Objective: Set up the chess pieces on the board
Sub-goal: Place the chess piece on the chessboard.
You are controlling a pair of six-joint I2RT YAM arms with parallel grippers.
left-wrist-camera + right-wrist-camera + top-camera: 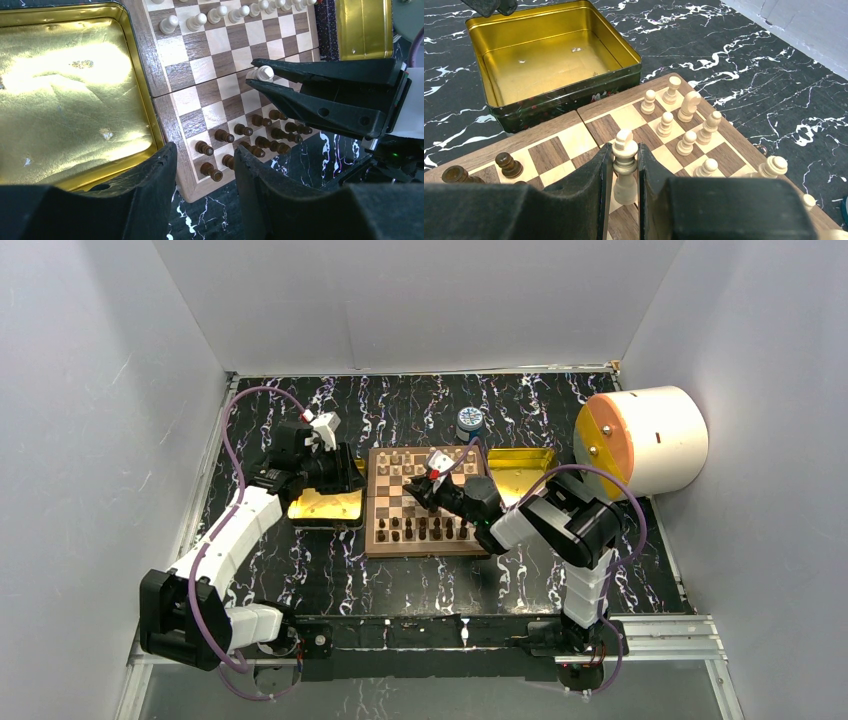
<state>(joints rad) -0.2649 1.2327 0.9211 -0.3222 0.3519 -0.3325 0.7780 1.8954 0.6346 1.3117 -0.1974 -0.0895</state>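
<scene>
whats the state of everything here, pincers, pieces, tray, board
right pincer, shut on a cream piece
held cream piece, upright between the fingers, over the board
left pincer, open, holding nothing
left gold tray, lidless, no pieces in it
board, lying flat and unfolded
other cream pieces, standing upright on the far rows
dark pieces, standing upright on the near rows

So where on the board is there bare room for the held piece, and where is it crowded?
Middle ranks of the board are bare, bordered by cream pieces at the far end and dark pieces at the near end, both crowded. The right gripper holds its piece over that band. The gold tray left of the board looks bare too.
</scene>
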